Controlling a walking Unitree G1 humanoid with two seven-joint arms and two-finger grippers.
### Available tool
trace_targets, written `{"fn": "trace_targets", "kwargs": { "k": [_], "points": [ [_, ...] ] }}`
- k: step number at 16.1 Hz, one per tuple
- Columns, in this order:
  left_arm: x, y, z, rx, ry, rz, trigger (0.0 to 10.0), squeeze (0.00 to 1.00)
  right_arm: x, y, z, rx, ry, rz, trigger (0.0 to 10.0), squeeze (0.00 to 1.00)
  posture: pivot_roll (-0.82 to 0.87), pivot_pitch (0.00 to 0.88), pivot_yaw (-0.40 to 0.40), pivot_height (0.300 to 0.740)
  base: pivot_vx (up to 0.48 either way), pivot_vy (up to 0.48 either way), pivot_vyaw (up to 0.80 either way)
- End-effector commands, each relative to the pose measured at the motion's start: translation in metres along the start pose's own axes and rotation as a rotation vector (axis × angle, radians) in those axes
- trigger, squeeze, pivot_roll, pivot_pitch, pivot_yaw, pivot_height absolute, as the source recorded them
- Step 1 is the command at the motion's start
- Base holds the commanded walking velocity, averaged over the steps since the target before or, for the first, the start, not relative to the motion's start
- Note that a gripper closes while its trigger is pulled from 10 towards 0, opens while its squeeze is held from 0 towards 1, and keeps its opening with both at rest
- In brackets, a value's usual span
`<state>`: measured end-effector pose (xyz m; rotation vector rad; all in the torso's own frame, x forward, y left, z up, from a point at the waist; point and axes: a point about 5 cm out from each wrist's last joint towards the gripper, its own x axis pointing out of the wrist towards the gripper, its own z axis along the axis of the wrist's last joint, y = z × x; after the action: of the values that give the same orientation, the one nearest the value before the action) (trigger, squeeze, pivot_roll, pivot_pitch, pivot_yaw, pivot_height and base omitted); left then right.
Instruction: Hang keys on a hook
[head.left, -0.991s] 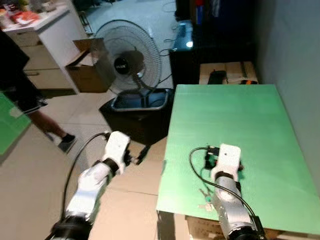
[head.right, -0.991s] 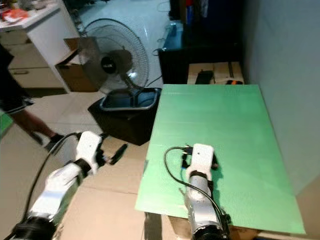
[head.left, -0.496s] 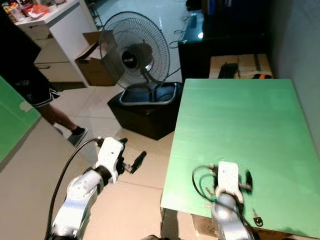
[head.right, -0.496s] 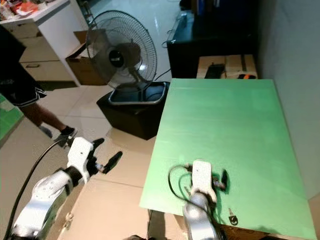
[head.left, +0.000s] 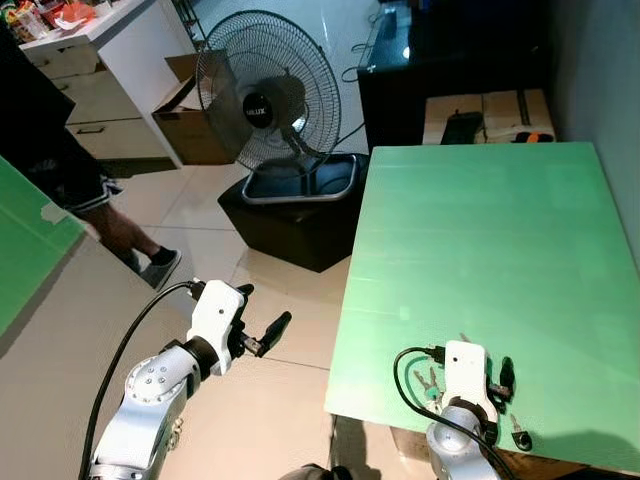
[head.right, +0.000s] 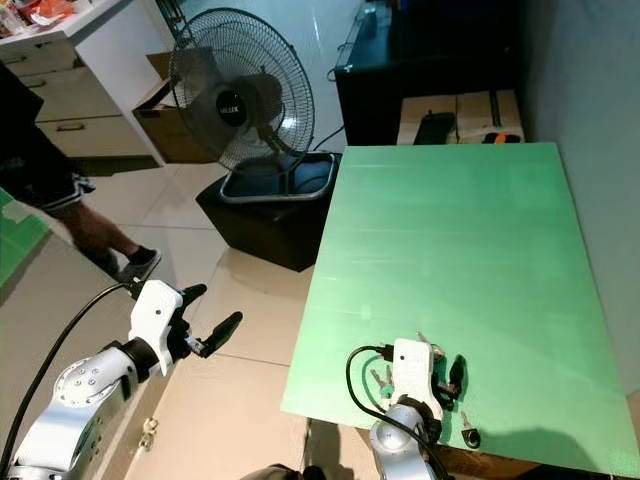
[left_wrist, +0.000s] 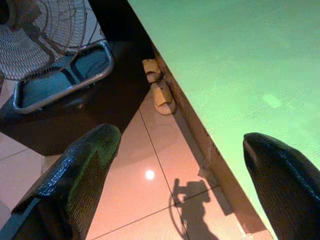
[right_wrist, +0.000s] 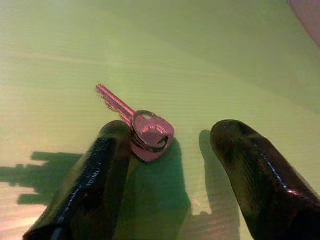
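Observation:
A small bunch of silver keys (head.left: 428, 380) lies near the front edge of the green table (head.left: 480, 230), left of my right wrist. A black-headed key (head.left: 518, 436) lies to its right. My right gripper (right_wrist: 170, 145) is open, low over the table. In the right wrist view a key (right_wrist: 148, 132) lies flat between the fingers and touches one fingertip (right_wrist: 115, 137). My left gripper (head.left: 266, 334) hangs open over the tiled floor, left of the table, holding nothing.
A standing fan (head.left: 265, 100) sits on a black bin (head.left: 300, 205) left of the table's far end. A person (head.left: 60, 160) stands at the left by a white counter and a cardboard box (head.left: 190, 130). Slippers (left_wrist: 157, 87) lie beside the table's edge.
The whole view has shifted as the head moved. Compared with a second ago, my right gripper sits closer to the table's near edge, with keys beside it. The left gripper stays over the floor.

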<state>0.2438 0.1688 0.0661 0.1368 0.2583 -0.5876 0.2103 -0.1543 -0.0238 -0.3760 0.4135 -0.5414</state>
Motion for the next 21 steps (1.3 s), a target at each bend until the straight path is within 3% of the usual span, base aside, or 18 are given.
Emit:
{"fn": "trace_targets", "kwargs": {
  "k": [1, 3, 4, 11, 13, 16, 17, 18, 21],
  "points": [
    [-0.007, 0.005, -0.001, 0.007, 0.018, 0.006, 10.0, 0.00, -0.009, 0.010, 0.006, 0.050, -0.039, 0.062, 10.0, 0.00, -0.14, 0.110, 0.290, 0.740, 0.000, 0.000, 0.00],
    [-0.008, 0.005, 0.000, 0.009, 0.023, 0.004, 10.0, 0.00, -0.010, 0.011, 0.007, 0.070, -0.059, 0.087, 10.0, 0.00, -0.13, 0.118, 0.294, 0.740, 0.000, 0.000, 0.00],
    [-0.010, 0.005, 0.000, 0.009, 0.029, 0.004, 10.0, 0.00, -0.011, 0.009, 0.006, 0.093, -0.066, 0.097, 10.0, 1.00, -0.13, 0.120, 0.295, 0.740, 0.000, 0.000, 0.00],
    [-0.015, 0.007, 0.004, 0.025, 0.047, -0.015, 10.0, 0.00, -0.013, 0.004, -0.001, 0.136, -0.039, 0.077, 10.0, 1.00, -0.12, 0.148, 0.317, 0.740, 0.000, 0.000, 0.00],
    [-0.017, 0.008, 0.006, 0.033, 0.054, -0.022, 10.0, 0.00, -0.014, 0.001, -0.010, 0.174, 0.016, 0.051, 10.0, 1.00, -0.12, 0.163, 0.331, 0.740, 0.000, 0.000, 0.00],
    [-0.018, 0.009, 0.008, 0.043, 0.056, -0.030, 10.0, 0.00, -0.012, 0.005, -0.007, 0.150, 0.011, 0.089, 10.0, 1.00, -0.11, 0.168, 0.341, 0.740, 0.000, 0.000, 0.00],
    [-0.017, 0.009, 0.009, 0.045, 0.056, -0.032, 10.0, 0.00, -0.011, 0.004, -0.005, 0.156, -0.013, 0.084, 4.8, 0.00, -0.11, 0.166, 0.340, 0.740, 0.000, 0.000, 0.00],
    [-0.016, 0.009, 0.009, 0.044, 0.055, -0.034, 10.0, 0.00, -0.010, 0.002, -0.003, 0.148, -0.034, 0.077, 0.0, 0.00, -0.12, 0.162, 0.341, 0.740, 0.000, 0.000, 0.00],
    [-0.015, 0.008, 0.011, 0.037, 0.049, -0.033, 10.0, 0.00, -0.011, -0.001, -0.007, 0.132, -0.032, 0.060, 0.0, 0.00, -0.12, 0.161, 0.334, 0.740, 0.000, 0.000, 0.00]
  ]
}}
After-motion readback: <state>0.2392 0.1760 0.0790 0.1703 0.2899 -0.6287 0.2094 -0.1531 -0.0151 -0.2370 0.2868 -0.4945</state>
